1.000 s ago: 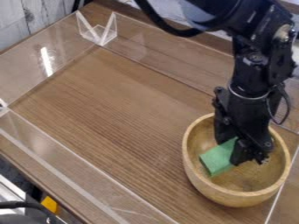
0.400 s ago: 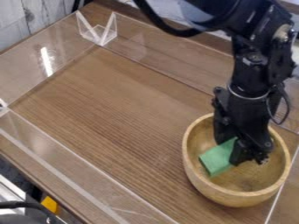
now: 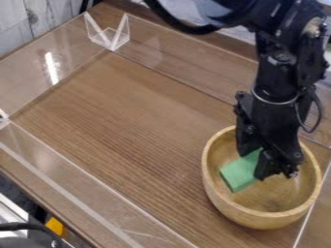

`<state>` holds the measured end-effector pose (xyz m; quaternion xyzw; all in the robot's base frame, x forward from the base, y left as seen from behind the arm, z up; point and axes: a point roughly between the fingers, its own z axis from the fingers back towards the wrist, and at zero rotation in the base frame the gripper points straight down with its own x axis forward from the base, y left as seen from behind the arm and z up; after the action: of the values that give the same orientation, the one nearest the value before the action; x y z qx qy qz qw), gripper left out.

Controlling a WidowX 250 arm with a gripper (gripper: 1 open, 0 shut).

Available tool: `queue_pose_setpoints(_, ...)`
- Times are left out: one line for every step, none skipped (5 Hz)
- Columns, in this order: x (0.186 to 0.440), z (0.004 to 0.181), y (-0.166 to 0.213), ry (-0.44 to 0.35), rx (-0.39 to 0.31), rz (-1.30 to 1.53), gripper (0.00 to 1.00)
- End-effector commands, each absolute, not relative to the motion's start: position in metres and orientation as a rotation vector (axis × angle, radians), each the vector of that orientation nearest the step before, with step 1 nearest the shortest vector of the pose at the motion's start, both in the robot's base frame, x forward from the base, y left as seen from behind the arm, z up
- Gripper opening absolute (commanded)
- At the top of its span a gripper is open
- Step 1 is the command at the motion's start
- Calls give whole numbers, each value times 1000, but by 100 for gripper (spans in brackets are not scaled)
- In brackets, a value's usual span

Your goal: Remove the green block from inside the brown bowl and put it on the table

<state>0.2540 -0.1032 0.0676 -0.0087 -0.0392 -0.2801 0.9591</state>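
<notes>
Far up and left of the jaws, a clear triangular acrylic bracket (image 3: 108,32) stands at the back corner of the enclosure. A pale wall (image 3: 33,19) rises behind it. Low and far left of the jaws, dark cables (image 3: 23,231) lie below the front edge.

table (image 3: 130,107): wood-grain, low sheen. Walls (image 3: 58,53): clear glossy acrylic. brown bowl (image 3: 233,203): light wood, matt. green block (image 3: 241,174): matt. gripper (image 3: 269,167): black, matt.
</notes>
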Motion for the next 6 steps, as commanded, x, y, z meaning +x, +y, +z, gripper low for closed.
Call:
queue_pose_setpoints(259, 86, -103, -140, -22, -557, 0)
queue_pose_setpoints(259, 89, -102, -143, -20, -550, 0)
queue_pose_setpoints(259, 92, -101, -146, -19, -543, 0)
queue_pose_setpoints(259, 94, -100, -150, -17, -536, 0)
queue_pose_setpoints(259, 97, -99, -155, -14, -528, 0)
queue_pose_setpoints(260, 99, -98, -160, -11, -521, 0)
